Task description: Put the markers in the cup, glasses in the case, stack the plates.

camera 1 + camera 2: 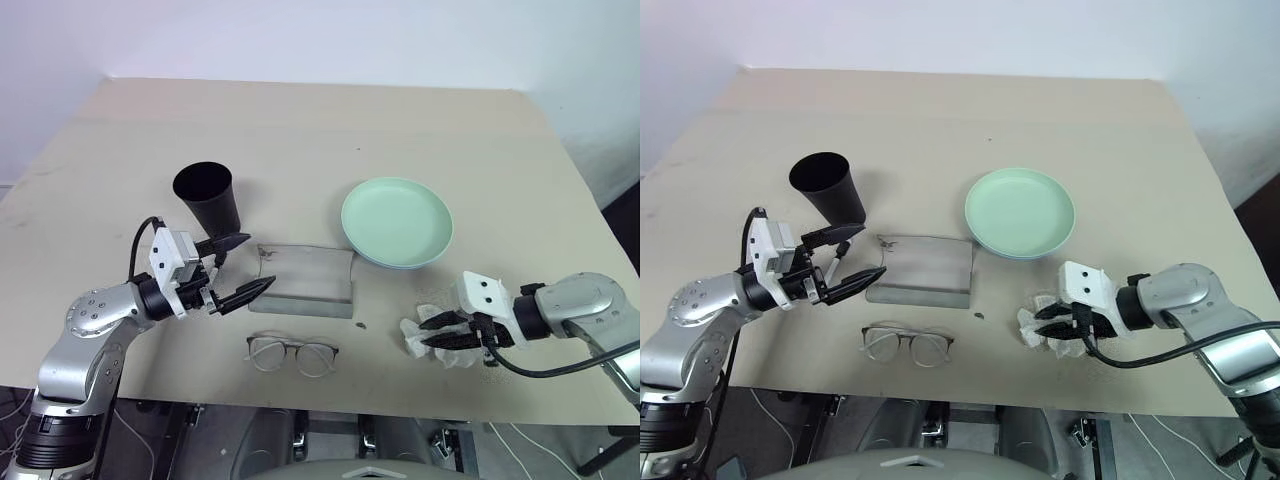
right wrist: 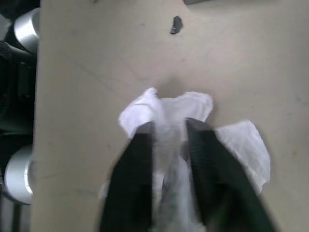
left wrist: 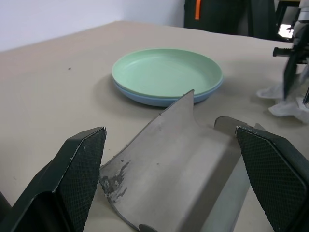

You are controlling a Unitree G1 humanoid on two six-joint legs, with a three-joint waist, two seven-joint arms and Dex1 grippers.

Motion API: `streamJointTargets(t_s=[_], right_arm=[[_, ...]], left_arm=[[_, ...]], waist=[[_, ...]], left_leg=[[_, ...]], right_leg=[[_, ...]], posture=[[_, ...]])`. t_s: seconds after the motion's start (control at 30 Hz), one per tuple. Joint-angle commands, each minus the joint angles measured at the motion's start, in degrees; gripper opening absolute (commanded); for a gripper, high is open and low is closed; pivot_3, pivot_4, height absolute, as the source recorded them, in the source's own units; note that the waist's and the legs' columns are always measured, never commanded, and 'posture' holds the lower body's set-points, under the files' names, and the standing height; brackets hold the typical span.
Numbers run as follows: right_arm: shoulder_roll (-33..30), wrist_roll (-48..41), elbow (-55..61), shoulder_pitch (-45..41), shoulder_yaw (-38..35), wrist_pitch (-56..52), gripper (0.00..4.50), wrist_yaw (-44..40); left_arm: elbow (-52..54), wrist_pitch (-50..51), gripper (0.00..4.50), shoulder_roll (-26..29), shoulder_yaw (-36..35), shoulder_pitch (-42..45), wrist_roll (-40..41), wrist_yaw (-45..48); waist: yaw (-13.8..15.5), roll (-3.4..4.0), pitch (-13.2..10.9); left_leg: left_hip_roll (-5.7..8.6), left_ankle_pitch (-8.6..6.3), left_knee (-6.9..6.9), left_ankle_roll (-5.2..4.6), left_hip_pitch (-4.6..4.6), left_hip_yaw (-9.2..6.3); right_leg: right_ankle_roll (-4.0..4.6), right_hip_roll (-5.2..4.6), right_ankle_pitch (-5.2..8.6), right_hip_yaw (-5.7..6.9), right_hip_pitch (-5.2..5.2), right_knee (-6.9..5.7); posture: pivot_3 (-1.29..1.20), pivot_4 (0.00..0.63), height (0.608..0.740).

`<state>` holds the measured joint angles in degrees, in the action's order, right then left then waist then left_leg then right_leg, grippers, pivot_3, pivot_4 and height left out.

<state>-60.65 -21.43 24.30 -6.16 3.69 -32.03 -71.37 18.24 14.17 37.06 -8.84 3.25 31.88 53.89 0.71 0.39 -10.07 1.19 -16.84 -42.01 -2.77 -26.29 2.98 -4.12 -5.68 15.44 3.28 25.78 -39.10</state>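
The black cup [image 1: 208,195] stands upright at the left, and I see no markers. The grey case [image 1: 305,280] lies open in the middle, with the glasses [image 1: 292,353] folded just in front of it. To the case's right the mint green plate [image 1: 397,220] rests on the light blue plate [image 3: 149,100]. My left gripper [image 1: 258,262] is open, held level at the case's left end with nothing between its fingers. Near the front right, my right gripper [image 1: 422,333] is shut on a crumpled white tissue [image 2: 169,108].
The beige table [image 1: 300,120] stretches far back behind the cup and plates. Its front edge runs close in front of the glasses and the tissue. A small dark speck [image 1: 362,325] lies between the case and the tissue.
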Motion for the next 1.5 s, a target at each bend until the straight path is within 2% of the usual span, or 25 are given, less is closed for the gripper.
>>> streamJointTargets(t_s=[0.03,0.2,0.37,0.5,0.67,0.87,1.07,1.17,1.27,1.5], right_arm=[[-0.59,-2.89,2.20,-0.95,-2.43,-1.12,0.02,-0.65],[0.40,-10.34,0.99,-4.58,-7.45,-5.66,0.02,-0.58],[2.09,-18.14,-4.18,-14.14,-13.72,-9.64,0.02,0.79],[4.01,-19.41,-9.20,-21.62,-15.03,-8.93,0.02,2.62],[9.57,-13.44,-20.32,-31.97,-9.76,-4.30,0.02,5.45],[18.91,-0.82,-39.26,-41.40,-0.22,6.89,0.02,6.82],[25.28,5.42,-54.31,-47.30,3.03,12.96,0.02,6.98],[27.02,6.46,-57.32,-47.87,3.07,15.15,0.02,5.17],[28.11,7.64,-58.13,-47.60,3.25,16.55,0.60,4.57],[28.17,8.09,-56.48,-47.53,2.35,16.14,3.07,3.71]], left_arm=[[1.31,-1.15,4.50,0.11,-1.47,0.18,0.09,-0.31],[0.97,-1.50,4.50,0.17,-1.76,-0.16,0.04,-0.34],[0.59,-1.87,4.50,0.35,-2.43,-0.65,0.08,-0.06],[0.40,-2.05,4.50,0.31,-2.67,-0.72,0.09,0.01],[-0.14,-2.40,4.50,0.29,-3.04,-0.67,-0.01,0.10],[-0.92,-3.28,4.50,0.01,-2.84,-0.41,-0.38,0.30],[-0.87,-3.60,4.50,0.18,-2.97,-0.75,-0.42,0.29],[-0.38,-3.34,4.50,0.32,-3.31,-1.03,-0.17,0.16],[-0.04,-3.30,4.50,0.49,-3.42,-1.53,-0.36,0.10],[0.65,-2.88,4.50,0.70,-3.58,-2.03,-0.21,-0.19]], waist=[[0.00,0.00,0.00],[-0.02,0.00,0.00],[-0.09,-0.01,-0.01],[-0.08,-0.03,-0.03],[-0.35,-0.02,-0.03],[-1.05,-0.01,-0.03],[-1.45,0.00,-0.03],[-1.46,0.00,-0.03],[-1.53,0.02,-0.05],[-1.52,0.03,-0.05]], left_leg=[[0.00,0.00,0.00,0.00,0.01,0.00],[0.00,0.00,0.00,0.01,0.01,0.00],[0.00,-0.01,0.00,0.03,0.02,0.00],[0.00,-0.01,0.03,0.02,0.00,-0.01],[0.00,-0.02,0.03,0.02,-0.01,0.02],[0.01,0.04,0.06,-0.05,-0.05,0.05],[0.04,0.20,0.06,0.22,-0.16,0.11],[0.04,0.20,0.07,0.22,-0.16,0.13],[0.04,0.20,0.07,0.22,-0.18,0.13],[0.04,0.18,0.07,0.20,-0.16,0.13]], right_leg=[[0.00,0.00,0.00,0.00,0.00,0.00],[0.00,0.00,0.00,0.01,-0.01,0.00],[-0.01,0.00,-0.01,0.01,0.00,0.00],[0.00,0.00,-0.01,0.01,0.01,0.01],[0.02,-0.02,-0.03,0.01,0.06,0.02],[0.05,-0.01,-0.07,0.02,0.10,0.01],[0.07,-0.01,-0.12,0.03,0.23,0.00],[-0.01,-0.01,-0.18,0.03,0.25,-0.01],[-0.05,0.00,-0.20,0.04,0.29,-0.04],[0.01,-0.01,-0.23,0.04,0.32,-0.09]], posture=[[0.00,0.150,0.681],[0.00,0.150,0.681],[0.00,0.150,0.681],[0.00,0.150,0.681],[0.00,0.150,0.681],[0.00,0.150,0.681],[0.00,0.150,0.681],[0.00,0.150,0.681],[0.00,0.150,0.681],[0.00,0.150,0.681]])
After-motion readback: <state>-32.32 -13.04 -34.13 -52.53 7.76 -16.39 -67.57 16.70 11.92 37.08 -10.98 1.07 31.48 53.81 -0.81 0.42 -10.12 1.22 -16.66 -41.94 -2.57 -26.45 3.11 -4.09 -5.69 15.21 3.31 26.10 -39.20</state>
